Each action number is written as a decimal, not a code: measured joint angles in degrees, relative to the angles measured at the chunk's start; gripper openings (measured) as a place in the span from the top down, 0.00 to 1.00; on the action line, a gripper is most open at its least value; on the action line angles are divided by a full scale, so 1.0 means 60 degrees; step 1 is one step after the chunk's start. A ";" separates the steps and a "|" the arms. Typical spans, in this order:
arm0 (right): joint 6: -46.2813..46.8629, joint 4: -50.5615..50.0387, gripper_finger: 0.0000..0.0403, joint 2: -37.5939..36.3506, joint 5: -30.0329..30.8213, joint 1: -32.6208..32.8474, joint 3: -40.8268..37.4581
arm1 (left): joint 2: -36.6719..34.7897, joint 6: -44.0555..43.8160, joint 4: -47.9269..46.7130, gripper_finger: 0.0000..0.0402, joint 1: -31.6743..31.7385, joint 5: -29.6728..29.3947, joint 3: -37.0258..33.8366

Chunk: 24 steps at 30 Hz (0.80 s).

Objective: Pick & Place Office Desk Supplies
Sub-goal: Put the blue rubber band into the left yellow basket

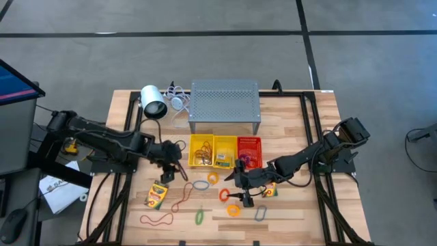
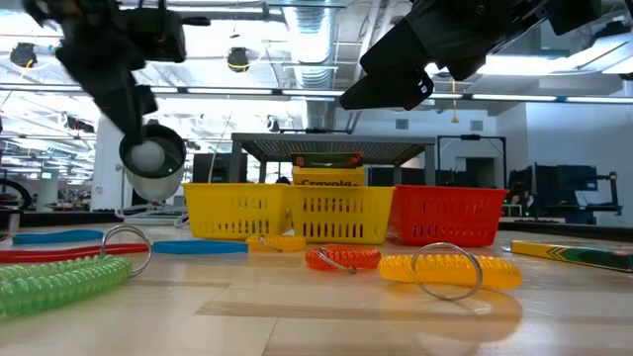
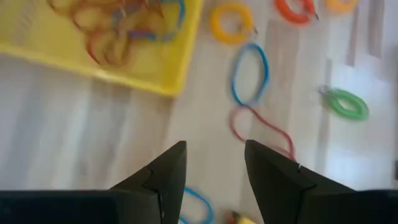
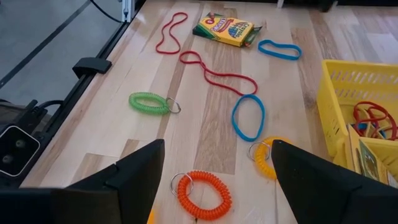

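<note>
My left gripper (image 1: 172,168) hangs open over bare wood just in front of the left yellow basket (image 3: 124,56), which holds rubber bands; nothing is between its fingers (image 3: 214,146). My right gripper (image 1: 239,180) stands wide open above an orange coil ring (image 4: 202,193) and touches nothing. Flat on the table between the grippers lie a blue band (image 3: 250,73), a red rubber band (image 4: 217,73), a yellow coil ring (image 3: 231,23) and a green coil ring (image 4: 149,102). One crayon box (image 1: 157,195) lies left of centre, another (image 1: 270,190) beside the right arm.
A second yellow basket (image 1: 224,151) with a crayon box and a red basket (image 1: 250,152) stand in a row before the grey perforated stand (image 1: 224,104). A white lamp (image 1: 153,101) lies at the far left. A grey ring (image 1: 261,214) and a red band (image 1: 157,220) lie near the front edge.
</note>
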 joint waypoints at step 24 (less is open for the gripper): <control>0.0096 0.0098 0.28 -0.0003 0.0000 0.0160 0.0003 | 0.3016 -0.2047 -0.1165 0.65 0.0341 -0.0395 -0.0007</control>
